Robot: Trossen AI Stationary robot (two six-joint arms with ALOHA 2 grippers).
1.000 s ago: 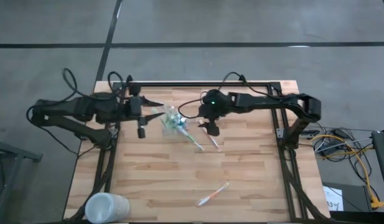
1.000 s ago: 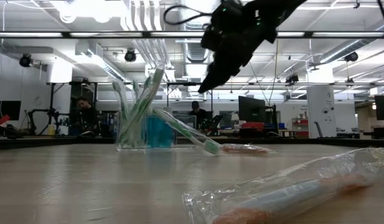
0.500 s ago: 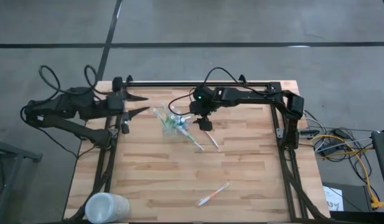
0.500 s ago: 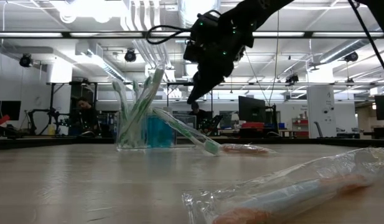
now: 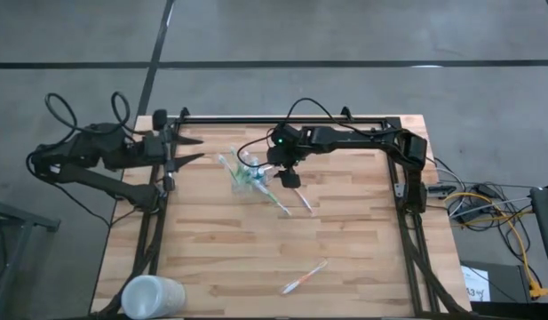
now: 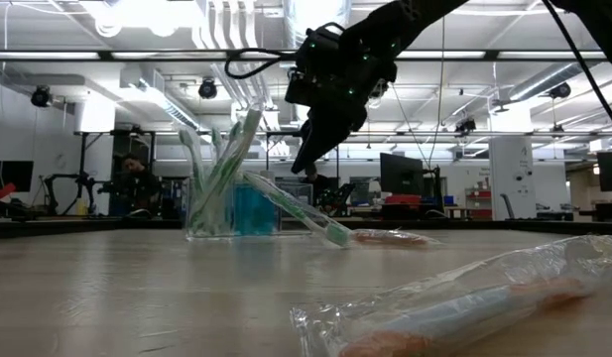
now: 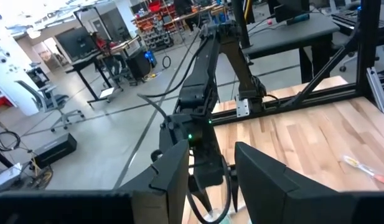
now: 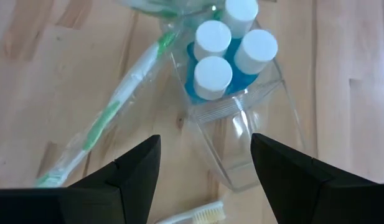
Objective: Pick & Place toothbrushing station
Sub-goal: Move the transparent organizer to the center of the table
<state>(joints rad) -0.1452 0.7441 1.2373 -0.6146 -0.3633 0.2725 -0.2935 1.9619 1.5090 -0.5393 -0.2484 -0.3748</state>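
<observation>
Nearest the low camera, a wrapped orange toothbrush (image 6: 464,307) lies on the wooden table (image 5: 345,240) in its clear sleeve. In the high view it shows near the front edge, and a frosted white cup (image 5: 152,296) stands at the front left corner, well apart from everything else.

Farther back, near the middle of the table's far half, stands the toothbrushing station (image 5: 247,172), a small see-through holder (image 8: 241,134). White-capped blue tubes (image 8: 232,56) sit upright inside it, and green-and-white toothbrushes (image 6: 221,164) lean out of it. A wrapped green toothbrush (image 6: 291,210) slants from the holder down to the table, and a wrapped orange-red one (image 8: 111,121) lies on the wood just beside the holder. A bare brush head (image 8: 195,214) rests on the table near the holder's base.

The right gripper (image 5: 289,176) hangs above the table just beside the station, fingers spread wide with nothing between them; its wrist view looks down onto the holder and tubes.

The left gripper (image 5: 186,148) waits at the table's far left edge, well apart from the station, its jaws parted and empty.

Beyond the table, a person (image 6: 137,183) sits in the room.
</observation>
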